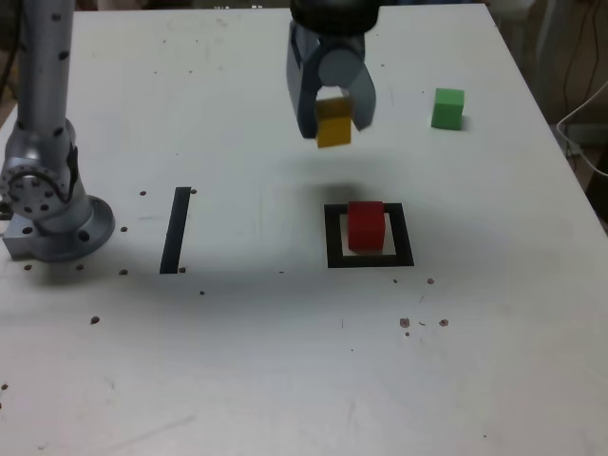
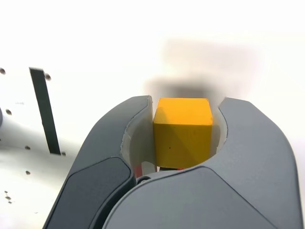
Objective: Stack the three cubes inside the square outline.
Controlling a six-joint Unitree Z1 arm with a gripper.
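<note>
Yellow cube (image 2: pixel 182 132) sits right at my wrist camera, pinched between my two grey jaws; my gripper (image 1: pixel 333 116) is clamped on it from both sides, with the cube's lower part sticking out below the fingertips in the exterior view. Cube is off the table (image 1: pixel 237 380), carried in the air, and its shadow falls on the white surface underneath me.

Square outline (image 1: pixel 370 236) lies on the table below me and a bit toward the exterior camera. It has a thick black border with a white centre. Red cube (image 1: pixel 366 226) stands inside it, flat on the white centre, upright, edges roughly parallel to the frame. White shows along the cube's near edge and a black border shows on all sides, so it sits within the frame rather than on the border. Nothing on top of the red cube. My yellow cube is above and behind the red cube, well apart from it, with no contact.

Green cube (image 1: pixel 447 108) stands alone on the table, off to the exterior view's right of my jaws, at about the height of my gripper in that picture, outside the outline and well apart from it.

Straight black strip (image 1: pixel 176 230) lies flat on the table, to the exterior view's left of my jaws and lower, near my arm's base (image 1: pixel 52 214). It also shows in the wrist view beside the jaw. Small dark specks are scattered on the table.
</note>
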